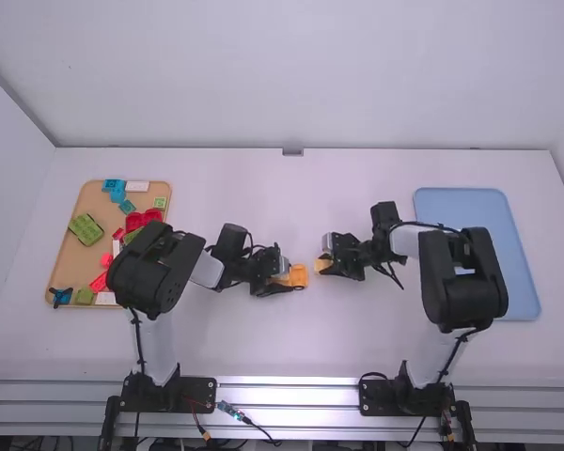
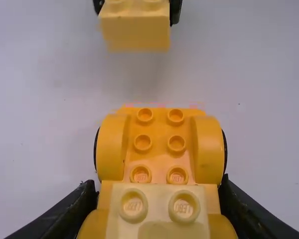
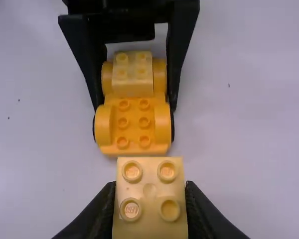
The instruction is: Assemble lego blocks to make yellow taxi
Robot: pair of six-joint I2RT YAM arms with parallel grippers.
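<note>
Right wrist view: left gripper [image 3: 135,107] clamped on the wheeled base [image 3: 133,124] at the worktop [image 3: 249,164], one yellow block [image 3: 132,85] already seated! Right gripper [image 3: 150,191] grips the second block [image 3: 149,211] nearby, apparently left to add; taxi looks half-built.

Distant high and close wrist views all look down, sharing the chassis [image 2: 158,128].

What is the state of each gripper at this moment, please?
Left gripper: jaws closed on the orange car base, holding it by its sides.
Right gripper: jaws closed on a pale yellow block.
</note>
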